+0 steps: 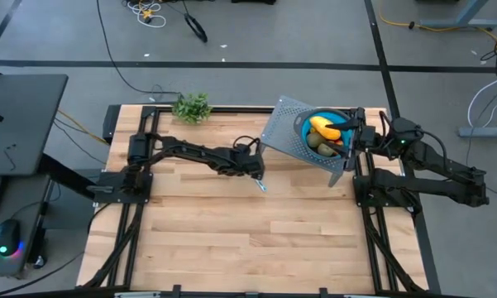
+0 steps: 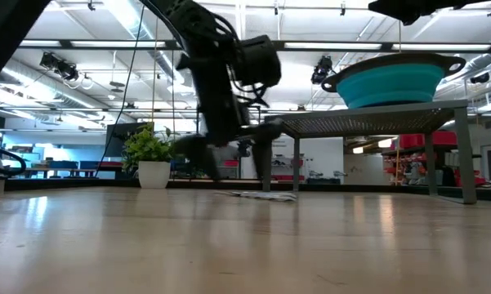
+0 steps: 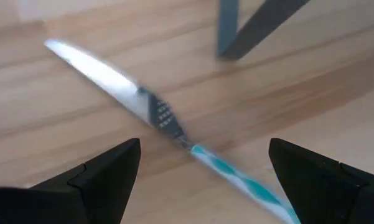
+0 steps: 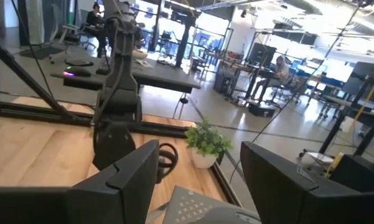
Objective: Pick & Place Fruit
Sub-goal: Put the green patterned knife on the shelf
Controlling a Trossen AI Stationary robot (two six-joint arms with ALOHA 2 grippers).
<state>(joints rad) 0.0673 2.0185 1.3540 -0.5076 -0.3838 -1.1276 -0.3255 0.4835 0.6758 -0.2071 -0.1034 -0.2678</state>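
The fruit lies in a blue bowl [image 1: 304, 124] on a grey perforated stand [image 1: 283, 128] at the table's far right: a yellow oblong fruit [image 1: 324, 127], two olive-brown ovals [image 1: 316, 141] and small orange-red pieces [image 1: 341, 141]. My left gripper [image 3: 203, 149] is open and points steeply down near the table's middle. Its fingers stand on either side of a knife [image 3: 168, 121] without touching it. The knife, with a silver blade and a blue-white handle, lies flat on the wood [image 1: 261, 187]. My right gripper [image 4: 199, 149] is open and holds nothing. It is level, high above the bowl's right rim [image 1: 352, 126].
The stand's legs [image 3: 227, 28] come down just beyond the knife, and its top [image 2: 376, 122] spans above the table there. A leafy green sprig in a white pot [image 1: 192, 108] sits at the far edge. The near half of the wooden table [image 1: 248, 248] is bare wood.
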